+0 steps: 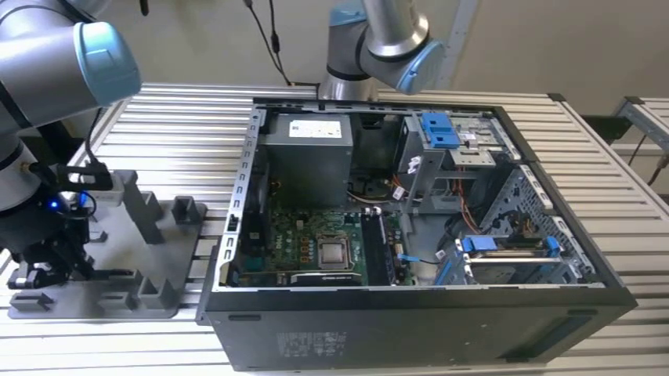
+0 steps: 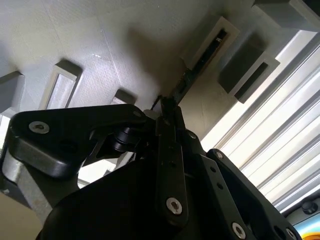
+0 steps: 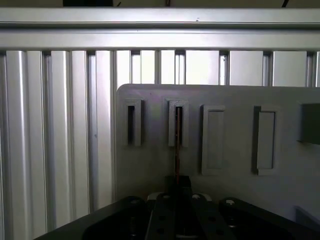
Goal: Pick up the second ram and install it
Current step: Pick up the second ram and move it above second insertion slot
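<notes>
Since the pincer (image 3: 178, 182) looks clenched on the second ram (image 3: 177, 142), edge-on in a slot of the tray (image 3: 150, 165), lift straight, w/o twisting. Keep it vert.

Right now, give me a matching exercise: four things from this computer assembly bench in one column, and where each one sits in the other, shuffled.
1 second ram
2 power supply box
3 blue drive clips
4 grey fixture tray

A on the slatted table, exterior view's left of the computer case
B on drive bays inside the case
C on edge in a tray slot
D inside the case, beside the motherboard

Pairs: 1-C, 2-D, 3-B, 4-A
</notes>
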Tool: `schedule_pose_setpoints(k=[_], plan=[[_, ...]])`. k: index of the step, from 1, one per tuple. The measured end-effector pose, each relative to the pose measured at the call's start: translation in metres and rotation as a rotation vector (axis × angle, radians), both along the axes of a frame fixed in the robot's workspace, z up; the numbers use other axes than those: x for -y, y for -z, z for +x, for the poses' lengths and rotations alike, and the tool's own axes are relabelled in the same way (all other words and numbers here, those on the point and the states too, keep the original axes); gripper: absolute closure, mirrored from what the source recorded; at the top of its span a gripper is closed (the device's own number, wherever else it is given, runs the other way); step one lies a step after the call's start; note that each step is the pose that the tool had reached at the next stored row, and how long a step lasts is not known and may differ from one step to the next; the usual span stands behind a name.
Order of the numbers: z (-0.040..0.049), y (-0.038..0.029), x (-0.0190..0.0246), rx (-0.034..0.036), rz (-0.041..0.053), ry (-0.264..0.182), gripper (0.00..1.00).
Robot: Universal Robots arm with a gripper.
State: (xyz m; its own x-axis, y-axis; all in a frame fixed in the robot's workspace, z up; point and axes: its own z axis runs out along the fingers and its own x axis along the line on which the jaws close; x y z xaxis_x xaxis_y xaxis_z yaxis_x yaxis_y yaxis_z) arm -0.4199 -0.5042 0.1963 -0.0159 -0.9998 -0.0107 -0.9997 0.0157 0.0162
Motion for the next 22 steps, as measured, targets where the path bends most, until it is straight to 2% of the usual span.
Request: schedule_pose_setpoints(k=[13, 22], plan=[[0.0000, -0.0176, 0.0000, 0.0000, 0.0000, 0.000, 0.86], [0.0000, -0.0362, 0.0000, -0.0001, -0.0001, 0.000, 0.86]])
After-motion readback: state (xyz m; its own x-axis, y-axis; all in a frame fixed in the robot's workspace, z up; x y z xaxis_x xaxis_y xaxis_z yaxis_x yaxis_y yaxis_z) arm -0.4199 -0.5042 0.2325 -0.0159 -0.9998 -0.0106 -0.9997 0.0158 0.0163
